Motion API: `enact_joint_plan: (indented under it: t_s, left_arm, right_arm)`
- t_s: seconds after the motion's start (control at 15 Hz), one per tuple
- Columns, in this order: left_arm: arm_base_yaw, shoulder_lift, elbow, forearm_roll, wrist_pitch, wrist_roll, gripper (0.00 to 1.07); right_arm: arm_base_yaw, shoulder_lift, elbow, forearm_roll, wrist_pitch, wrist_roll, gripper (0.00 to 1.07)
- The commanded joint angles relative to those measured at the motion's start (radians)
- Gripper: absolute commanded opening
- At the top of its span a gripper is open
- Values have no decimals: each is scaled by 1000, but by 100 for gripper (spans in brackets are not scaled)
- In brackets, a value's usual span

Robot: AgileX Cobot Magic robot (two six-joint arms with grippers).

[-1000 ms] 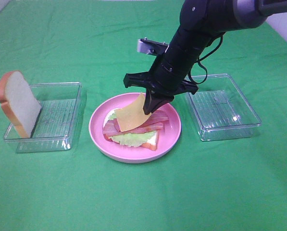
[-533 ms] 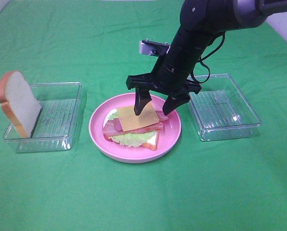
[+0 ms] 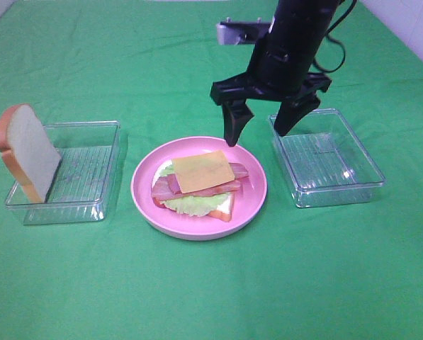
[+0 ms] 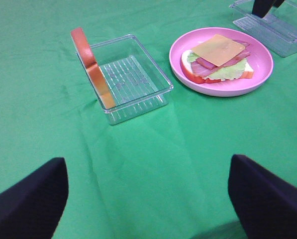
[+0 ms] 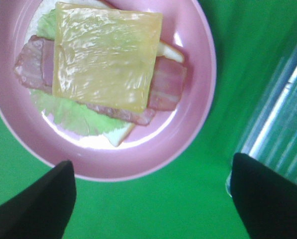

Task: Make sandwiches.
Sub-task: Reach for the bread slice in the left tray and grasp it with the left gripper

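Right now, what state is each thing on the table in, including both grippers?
cheese square: flat on top of the stack, released
stack: on the pink plate, no top bread yet
bread slice: leaning upright in the left tray
right tray: empty
right gripper: open, above the plate
left gripper: open, holding nothing

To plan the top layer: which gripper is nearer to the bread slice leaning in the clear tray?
Left. The left gripper faces the bread slice across bare cloth; the right gripper hangs beyond the pink plate.
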Motion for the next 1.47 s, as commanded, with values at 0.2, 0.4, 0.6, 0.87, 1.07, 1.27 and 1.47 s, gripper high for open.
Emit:
enact_joint_plan:
  t_s: [0.2, 0.4, 0.6, 0.87, 1.07, 1.27, 1.47]
  left_arm:
    - [-1, -20, 1, -3, -12, -1, 83]
    - [-1, -20, 1, -3, -12, -1, 83]
    - [-1, -20, 1, -3, -12, -1, 83]
    - [-1, -20, 1, -3, -12, -1, 83]
    - [-1, -20, 1, -3, -12, -1, 83]
    - [-1, -20, 1, -3, -12, 0, 83]
    - [-1, -20, 1, -3, -12, 0, 83]
  right_arm:
    - [1, -226, 30, -76, 131, -11, 80]
    - [2, -492, 206, -76, 142, -11, 79]
    - [2, -686, 394, -75, 141, -11, 78]
    - [2, -1072, 804, -33, 141, -8, 78]
    - [2, -1346, 1002, -34, 139, -9, 78]
    - [2, -1620, 1089, -69, 119, -48, 78]
    - [2, -1816, 1089, -69, 57, -146, 78]
